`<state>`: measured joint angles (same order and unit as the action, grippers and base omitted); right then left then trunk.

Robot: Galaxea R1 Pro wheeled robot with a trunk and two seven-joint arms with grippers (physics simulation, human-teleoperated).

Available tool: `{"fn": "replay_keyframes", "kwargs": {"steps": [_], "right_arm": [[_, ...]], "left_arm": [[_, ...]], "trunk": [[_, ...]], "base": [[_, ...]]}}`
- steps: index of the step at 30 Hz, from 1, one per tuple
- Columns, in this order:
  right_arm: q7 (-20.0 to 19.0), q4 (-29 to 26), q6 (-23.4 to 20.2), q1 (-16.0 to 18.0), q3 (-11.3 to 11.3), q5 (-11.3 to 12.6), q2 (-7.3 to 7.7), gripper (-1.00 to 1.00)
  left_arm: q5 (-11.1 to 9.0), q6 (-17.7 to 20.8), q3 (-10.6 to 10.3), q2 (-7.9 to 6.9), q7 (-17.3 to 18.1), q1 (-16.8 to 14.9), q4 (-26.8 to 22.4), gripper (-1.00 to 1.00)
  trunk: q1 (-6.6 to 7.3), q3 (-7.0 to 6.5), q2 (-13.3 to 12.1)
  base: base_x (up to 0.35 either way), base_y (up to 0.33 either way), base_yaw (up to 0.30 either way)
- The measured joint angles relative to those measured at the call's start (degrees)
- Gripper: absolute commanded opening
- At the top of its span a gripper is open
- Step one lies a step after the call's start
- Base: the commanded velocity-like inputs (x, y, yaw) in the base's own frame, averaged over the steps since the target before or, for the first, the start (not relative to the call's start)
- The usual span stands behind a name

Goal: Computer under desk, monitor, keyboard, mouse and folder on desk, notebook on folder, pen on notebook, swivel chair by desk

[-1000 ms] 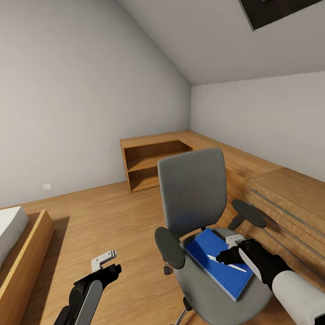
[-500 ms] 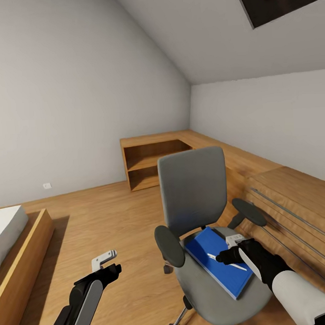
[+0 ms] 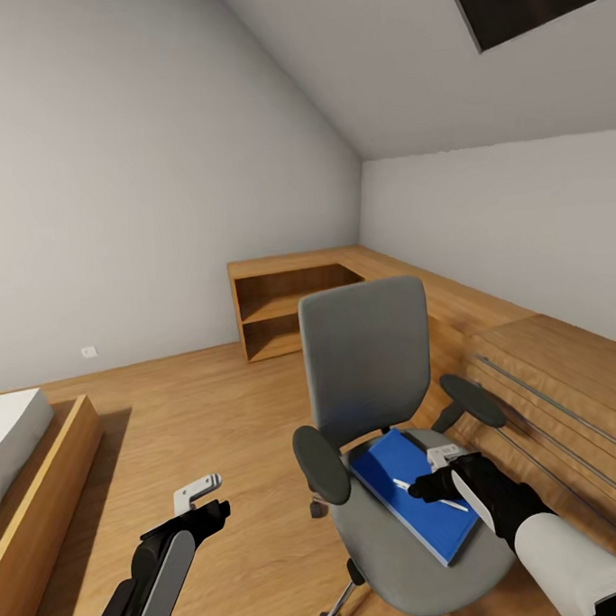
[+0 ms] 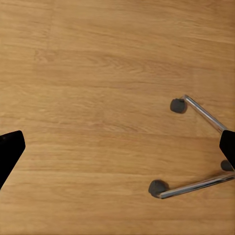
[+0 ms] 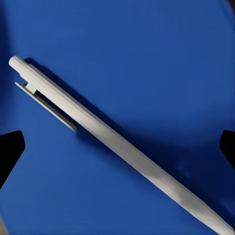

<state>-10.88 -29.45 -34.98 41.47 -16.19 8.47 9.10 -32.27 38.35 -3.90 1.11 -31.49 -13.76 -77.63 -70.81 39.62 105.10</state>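
The swivel chair (image 3: pixel 365 359), grey with black armrests, stands in front of me. On its seat lies a flat blue cover (image 3: pixel 389 471) (image 5: pixel 147 58); I cannot tell whether it is the folder or the notebook. The white pen (image 3: pixel 401 485) (image 5: pixel 112 142) lies slanted on top of it. My right gripper (image 3: pixel 424 491) (image 5: pixel 117 149) hangs open just above the pen, one finger on each side of it. Out over the floor to the chair's left, my left gripper (image 3: pixel 205 498) (image 4: pixel 117 149) is open and holds nothing. The chair's chrome base (image 4: pixel 196 186) and castors show below it.
A low light-wood open shelf unit (image 3: pixel 290 309) runs along the back wall and joins a wooden chest with metal rails (image 3: pixel 547 395) at the right. A bed in a wooden frame (image 3: pixel 36 467) stands at the left. Wood floor (image 3: pixel 196 413) lies between.
The right gripper has crept slightly further over the pen. The left arm and the chair have not moved.
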Motion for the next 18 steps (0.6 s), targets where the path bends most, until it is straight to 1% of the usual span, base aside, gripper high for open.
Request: {"fn": "replay_keyframes", "kwargs": {"steps": [11,15,18], "right_arm": [[0.1,0.0,0.0,0.0,0.0,-0.1,0.04,1.00],[0.1,0.0,0.0,0.0,0.0,-0.1,0.04,1.00],[0.1,0.0,0.0,0.0,0.0,-0.1,0.04,1.00]], "left_arm": [[-0.1,0.1,0.0,0.04,0.1,0.0,0.0,1.00],[-0.1,0.1,0.0,0.04,0.1,0.0,0.0,1.00],[-0.1,0.1,0.0,0.04,0.0,0.0,0.1,1.00]], "trunk": [[0.00,0.00,0.0],[-0.87,0.71,1.6],[-0.88,0.72,1.6]], "base": [[0.000,0.000,0.000],[0.000,0.000,0.000],[0.000,0.000,0.000]]}}
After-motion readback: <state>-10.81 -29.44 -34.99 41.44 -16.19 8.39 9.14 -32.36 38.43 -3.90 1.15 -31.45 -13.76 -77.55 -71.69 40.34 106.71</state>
